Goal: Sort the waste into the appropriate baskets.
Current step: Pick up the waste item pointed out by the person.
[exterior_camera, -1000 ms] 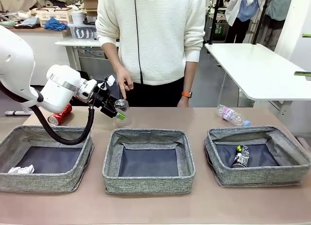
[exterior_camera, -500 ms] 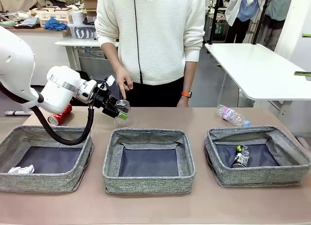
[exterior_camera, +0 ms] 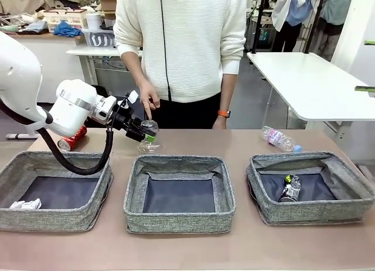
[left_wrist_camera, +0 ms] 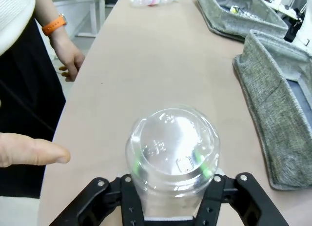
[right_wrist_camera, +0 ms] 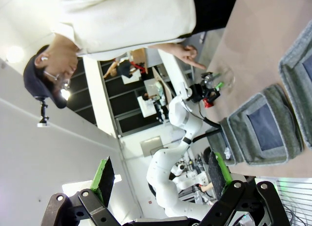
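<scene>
**Sorting under way:** At left centre of the front view, the left gripper [exterior_camera: 145, 132] is clamped on a clear plastic cup [exterior_camera: 149, 130] near the far edge of the table [exterior_camera: 234, 247]. In the wrist view we see its green pads [left_wrist_camera: 140, 163] through the plastic, pressed to the cup's sides. A person's hand [exterior_camera: 150, 101] hangs just above the cup. At far left a red can [exterior_camera: 72, 138] lies on the table. At right a bottle [exterior_camera: 279, 138] lies behind the right-hand bin [exterior_camera: 310, 211], which holds a crumpled plastic bottle. The left-hand bin [exterior_camera: 53, 219] holds a paper ball [exterior_camera: 24, 204], and the middle bin [exterior_camera: 179, 223] sits between the two. At the bottom of its own view, we find the right gripper [right_wrist_camera: 161, 174] with fingers spread wide apart, gripping nothing.
</scene>
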Robot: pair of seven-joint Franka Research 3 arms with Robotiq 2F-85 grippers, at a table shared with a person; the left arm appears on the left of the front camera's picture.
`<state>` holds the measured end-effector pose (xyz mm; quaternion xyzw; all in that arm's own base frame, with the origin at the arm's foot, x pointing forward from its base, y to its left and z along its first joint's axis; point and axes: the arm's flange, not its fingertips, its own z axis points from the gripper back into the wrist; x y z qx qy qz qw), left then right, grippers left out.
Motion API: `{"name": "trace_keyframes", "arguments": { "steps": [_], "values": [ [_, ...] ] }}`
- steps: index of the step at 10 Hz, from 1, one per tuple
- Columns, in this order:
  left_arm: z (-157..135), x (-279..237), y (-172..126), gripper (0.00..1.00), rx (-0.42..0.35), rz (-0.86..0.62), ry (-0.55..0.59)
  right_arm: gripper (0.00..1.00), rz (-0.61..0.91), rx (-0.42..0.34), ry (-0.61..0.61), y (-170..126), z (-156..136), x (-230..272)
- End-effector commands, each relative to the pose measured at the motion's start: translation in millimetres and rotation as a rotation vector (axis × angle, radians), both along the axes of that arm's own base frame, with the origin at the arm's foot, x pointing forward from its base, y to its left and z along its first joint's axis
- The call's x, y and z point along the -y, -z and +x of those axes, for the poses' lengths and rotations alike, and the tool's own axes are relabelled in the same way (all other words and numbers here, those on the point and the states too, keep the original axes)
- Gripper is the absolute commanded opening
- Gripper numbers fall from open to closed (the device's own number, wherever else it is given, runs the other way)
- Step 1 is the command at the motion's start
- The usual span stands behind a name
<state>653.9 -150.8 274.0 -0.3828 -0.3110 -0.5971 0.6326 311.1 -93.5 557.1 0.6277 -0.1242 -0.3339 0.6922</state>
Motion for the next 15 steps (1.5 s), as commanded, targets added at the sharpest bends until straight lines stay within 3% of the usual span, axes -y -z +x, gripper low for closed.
{"name": "trace_keyframes", "arguments": {
  "steps": [1, 2, 9, 11, 12, 15],
  "values": [
    [0, 1, 4, 0.2, -0.003, -0.012, -0.002, 1.0, 0.008, 0.032, -0.002, -1, 3, -1],
    [0, 1, 4, 0.0, -0.002, -0.013, 0.0, 1.0, 0.008, 0.032, -0.002, -1, 3, -1],
    [-7, -13, -13, 0.0, 0.011, 0.003, -0.005, 1.0, 0.008, 0.032, -0.002, -1, 3, -1],
    [-32, -49, -56, 0.0, -0.016, 0.055, -0.03, 1.0, 0.008, 0.032, -0.002, -1, 3, -1],
    [-49, -76, -86, 0.0, 0.018, 0.114, -0.082, 1.0, 0.008, 0.032, -0.002, -1, 3, -1],
    [-101, -112, -184, 0.0, -0.081, 0.245, -0.126, 1.0, 0.008, 0.032, -0.002, -1, 3, -1]
  ]
}}
